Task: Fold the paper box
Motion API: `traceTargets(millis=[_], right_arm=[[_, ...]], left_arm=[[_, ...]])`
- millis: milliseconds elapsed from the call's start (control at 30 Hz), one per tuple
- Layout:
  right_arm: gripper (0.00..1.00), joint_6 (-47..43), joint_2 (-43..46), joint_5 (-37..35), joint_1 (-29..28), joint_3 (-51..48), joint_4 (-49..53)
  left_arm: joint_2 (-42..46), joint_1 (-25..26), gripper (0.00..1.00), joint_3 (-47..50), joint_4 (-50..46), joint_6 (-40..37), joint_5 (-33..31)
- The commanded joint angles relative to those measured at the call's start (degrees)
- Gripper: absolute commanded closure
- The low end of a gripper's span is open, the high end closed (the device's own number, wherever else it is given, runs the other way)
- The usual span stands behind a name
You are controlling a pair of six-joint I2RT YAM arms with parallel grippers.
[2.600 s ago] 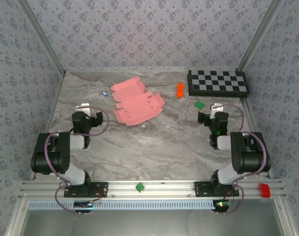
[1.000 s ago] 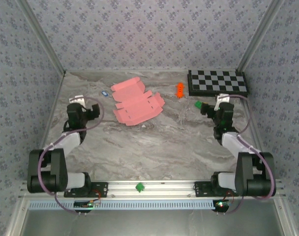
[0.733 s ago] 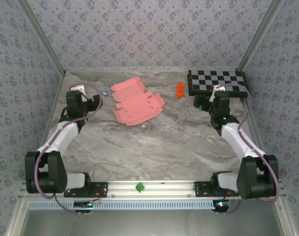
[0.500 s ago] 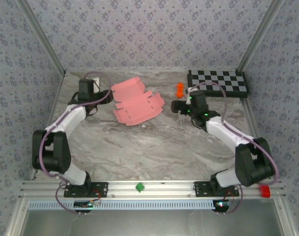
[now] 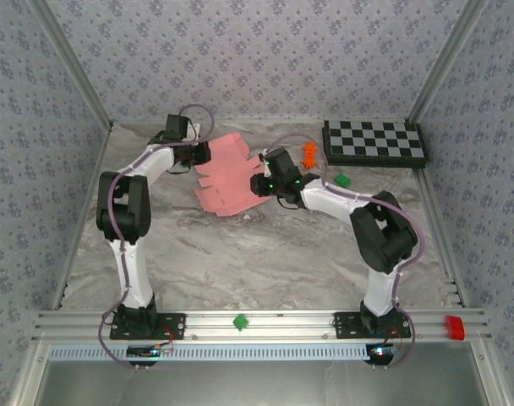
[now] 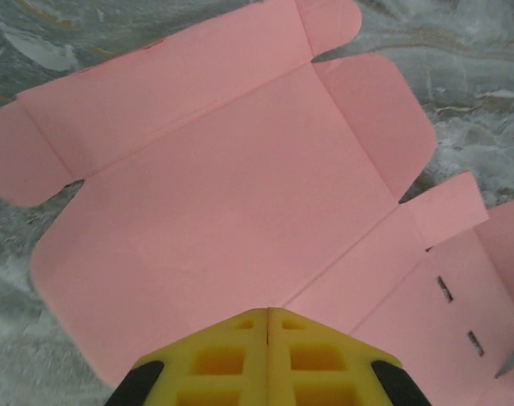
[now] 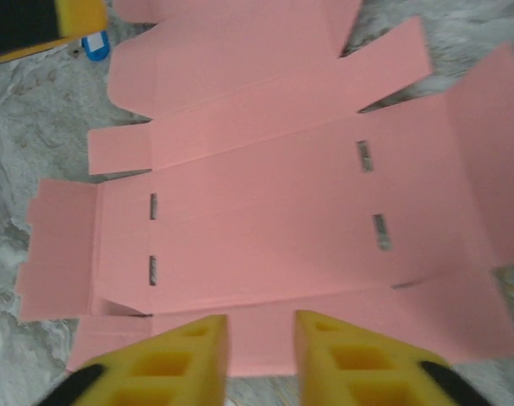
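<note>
Along the near rail sit a small green piece [image 5: 239, 321] and a red block [image 5: 454, 327]. Beyond them both arms reach far over the marbled worktop [image 5: 265, 254] to the paper box [image 5: 227, 178], which lies as a flat pink sheet with its flaps spread, left of centre toward the back. At its right edge the right fingers [image 7: 325, 342] stand slightly apart over the sheet's border. At its far left side the left fingers [image 6: 240, 338] are pressed together; whether they pinch card I cannot tell. A small blue bit [image 7: 95, 44] lies just beside them. Farther right are a green toy [image 5: 342, 179], an orange toy [image 5: 308, 154] and a chequered board [image 5: 375, 141].
</note>
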State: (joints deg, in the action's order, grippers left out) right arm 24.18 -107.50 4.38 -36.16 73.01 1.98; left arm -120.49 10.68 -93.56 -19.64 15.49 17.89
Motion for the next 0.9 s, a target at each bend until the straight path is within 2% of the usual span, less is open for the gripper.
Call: traceTargets(millis=[0,67,200,567,867], right_arm=[[0.82,1.9,-4.5,3.1,-0.7,3.7,0.8],[0.89,1.9,-7.0,5.4,-0.6,5.1,0.3],[0.94,2.2,-9.6,6.4,-0.7,6.3,0.8],[0.96,3.5,-11.9,4.5,-0.2,3.5,2.4],[0.96,3.2,-8.5,1.4,0.8,-2.8,3.3]], left_arm=[[-3.6,0.6,1.0,-5.7,-5.0,-0.9,2.3],[-5.4,0.7,1.0,-7.2,-5.9,-0.9,2.9],[-7.0,1.2,1.0,-7.7,-6.0,-0.8,3.4],[-7.7,2.6,1.0,-3.5,-8.2,2.0,0.4],[-2.8,5.4,1.0,5.1,-8.5,4.0,-2.3]])
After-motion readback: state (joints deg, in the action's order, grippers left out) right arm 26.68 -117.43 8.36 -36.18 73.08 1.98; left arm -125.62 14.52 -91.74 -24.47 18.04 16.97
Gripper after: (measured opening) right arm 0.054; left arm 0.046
